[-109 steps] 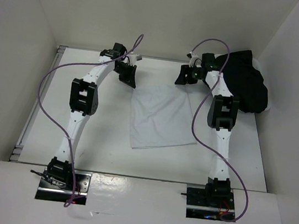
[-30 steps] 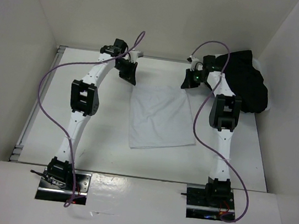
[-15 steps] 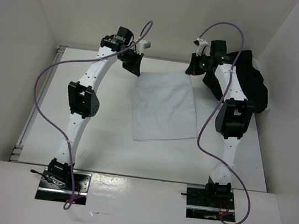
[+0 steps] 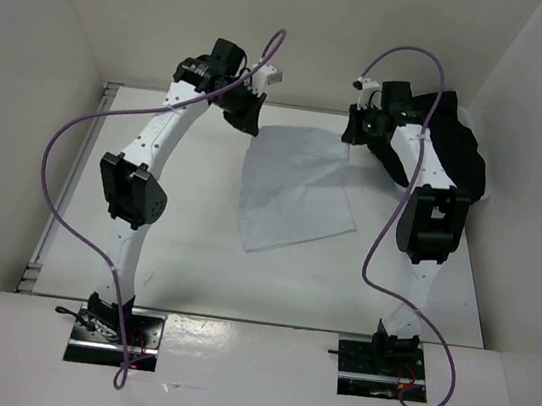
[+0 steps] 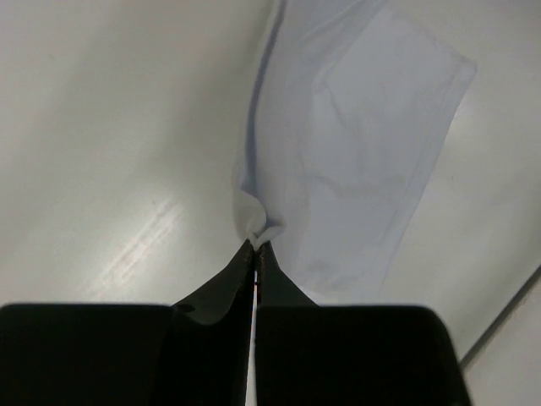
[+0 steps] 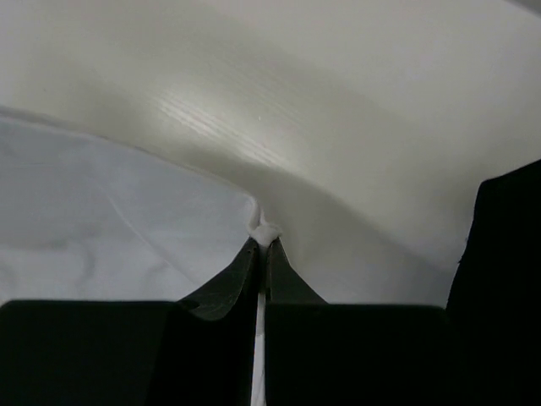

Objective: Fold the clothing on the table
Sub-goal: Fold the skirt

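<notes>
**2 arms hold the clothing by its 2 far corners, mid-table.**

Left gripper (image 4: 246, 119): jaws pressed together, pinching the far-left corner of the clothing (image 4: 293, 191); in the left wrist view a small nub of white fabric shows just past the tips. Clothing: white, lightly wrinkled, on the table (image 4: 185, 241) between the 2 arms; far edge stretched between the 2 grippers and held up, near edge lying flat on the surface. Right gripper (image 4: 353, 139): jaws pressed together, pinching the far-right corner the same way. Black garment (image 4: 457, 153): heaped at the far right of the table, apart from the clothing.
</notes>
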`<state>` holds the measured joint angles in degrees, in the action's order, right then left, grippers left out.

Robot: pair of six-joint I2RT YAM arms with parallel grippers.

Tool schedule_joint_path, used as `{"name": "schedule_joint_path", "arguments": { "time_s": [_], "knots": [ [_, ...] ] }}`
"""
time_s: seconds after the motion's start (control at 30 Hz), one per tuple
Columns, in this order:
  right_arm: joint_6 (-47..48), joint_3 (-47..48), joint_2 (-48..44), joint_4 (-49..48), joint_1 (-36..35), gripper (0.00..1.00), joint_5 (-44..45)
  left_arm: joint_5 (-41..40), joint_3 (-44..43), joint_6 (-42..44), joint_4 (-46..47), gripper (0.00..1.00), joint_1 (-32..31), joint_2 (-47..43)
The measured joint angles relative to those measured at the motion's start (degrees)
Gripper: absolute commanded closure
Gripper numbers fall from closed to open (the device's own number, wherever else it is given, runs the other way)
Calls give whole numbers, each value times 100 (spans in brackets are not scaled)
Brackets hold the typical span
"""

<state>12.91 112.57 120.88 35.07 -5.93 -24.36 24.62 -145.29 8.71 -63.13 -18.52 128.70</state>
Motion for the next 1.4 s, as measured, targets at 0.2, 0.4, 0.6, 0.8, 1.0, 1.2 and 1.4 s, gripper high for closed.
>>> {"name": "schedule_joint_path", "arguments": {
  "time_s": [0.2, 0.4, 0.6, 0.8, 1.0, 1.2, 1.4],
  "knots": [
    [68, -1132, -356, -157, -20, 100, 264, -190, 2920, 39, 1091, 100, 81, -1001],
    [68, -1467, -763, -251, -13, 100, 273, -227, 4107, 33, 1799, 100, 256, -1204],
    [146, -1478, -1016, -299, -15, 100, 249, -94, 4704, 35, 2162, 100, 343, -1635],
    [201, -1659, -1231, -317, 20, 100, 267, -70, 4752, 42, 2258, 100, 262, -2031],
    [118, -1659, -1268, -448, 24, 100, 278, -188, 4435, 37, 2240, 100, 271, -1982],
    [-111, -1659, -1279, -627, 42, 100, 509, -374, 3700, 11, 2273, 100, 273, -1631],
    [-310, -1659, -1283, -815, 63, 100, 831, -503, 2844, -168, 2284, 100, 264, -944]
  ]
}}
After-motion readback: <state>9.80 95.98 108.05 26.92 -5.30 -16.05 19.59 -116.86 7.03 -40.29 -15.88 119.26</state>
